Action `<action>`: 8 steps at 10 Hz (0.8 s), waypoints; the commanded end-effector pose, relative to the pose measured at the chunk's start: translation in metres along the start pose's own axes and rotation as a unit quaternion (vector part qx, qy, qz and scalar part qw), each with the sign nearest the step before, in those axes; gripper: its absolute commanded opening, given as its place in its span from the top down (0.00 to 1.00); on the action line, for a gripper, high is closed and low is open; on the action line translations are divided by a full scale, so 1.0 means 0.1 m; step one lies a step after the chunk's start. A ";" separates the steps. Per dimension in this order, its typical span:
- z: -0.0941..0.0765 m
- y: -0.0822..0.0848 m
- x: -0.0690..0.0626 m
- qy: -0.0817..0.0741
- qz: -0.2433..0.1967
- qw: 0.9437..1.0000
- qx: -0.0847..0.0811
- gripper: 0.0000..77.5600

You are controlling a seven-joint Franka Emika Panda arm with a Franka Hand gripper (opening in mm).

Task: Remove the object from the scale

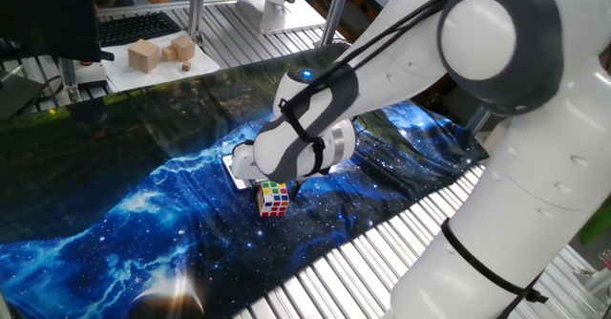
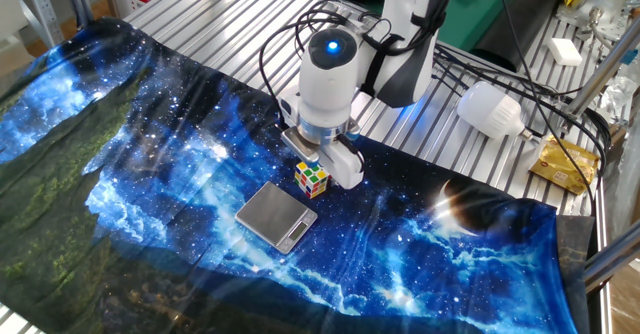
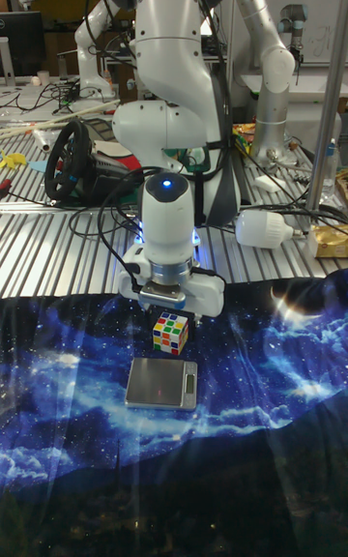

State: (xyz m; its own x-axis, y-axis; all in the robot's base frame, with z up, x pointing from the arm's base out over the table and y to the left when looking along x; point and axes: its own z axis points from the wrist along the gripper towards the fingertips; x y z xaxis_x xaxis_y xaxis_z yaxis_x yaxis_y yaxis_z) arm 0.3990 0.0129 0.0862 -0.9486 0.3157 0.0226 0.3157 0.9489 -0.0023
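On the counter (image 2: 200, 4): a galaxy-print cloth (image 2: 150, 174) covers the ribbed metal top.
Cube: the puzzle cube (image 2: 312, 178) (image 1: 273, 199) (image 3: 170, 333) sits on the cloth just beside the scale, off its plate; 3 faces show in the tall view, with white, red, yellow, green, blue and orange stickers.
Scale: the flat silver-grey scale (image 2: 276, 216) (image 3: 161, 383) lies on the cloth with nothing on its top; in the tall view it lies just in front of the cube, apart from it by a thin strip of cloth.
Gripper: the gripper (image 2: 322, 164) (image 3: 171, 317) stands directly over the cube, pointing down, a blue light lit on the wrist.
Jaws: the fingers reach down at either side of the cube; I cannot tell whether they press on it or stand clear of it.
Cube height: it appears to rest on the cloth, though the underside is hard to make out.
Elsewhere: wooden blocks (image 1: 160, 53) sit on a white tray (image 1: 200, 61) at the far edge, well apart from the cube; a white bulb-shaped object (image 2: 490, 110) lies on the bare metal.
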 end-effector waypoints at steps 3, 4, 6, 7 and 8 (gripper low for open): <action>-0.11 0.01 0.04 -0.005 0.001 1.000 0.008 0.00; -0.21 0.00 0.06 -0.006 0.000 1.000 0.014 0.00; -0.35 -0.02 0.08 -0.003 0.001 1.000 0.016 0.00; -0.42 -0.03 0.09 -0.001 0.001 1.000 0.016 0.00; -0.48 -0.04 0.09 0.000 0.001 1.000 0.016 0.00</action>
State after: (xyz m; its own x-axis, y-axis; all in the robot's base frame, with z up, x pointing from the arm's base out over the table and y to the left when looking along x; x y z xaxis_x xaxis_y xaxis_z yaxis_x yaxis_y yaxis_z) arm 0.3926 0.0139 0.1171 -0.9479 0.3183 0.0157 0.3177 0.9477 -0.0295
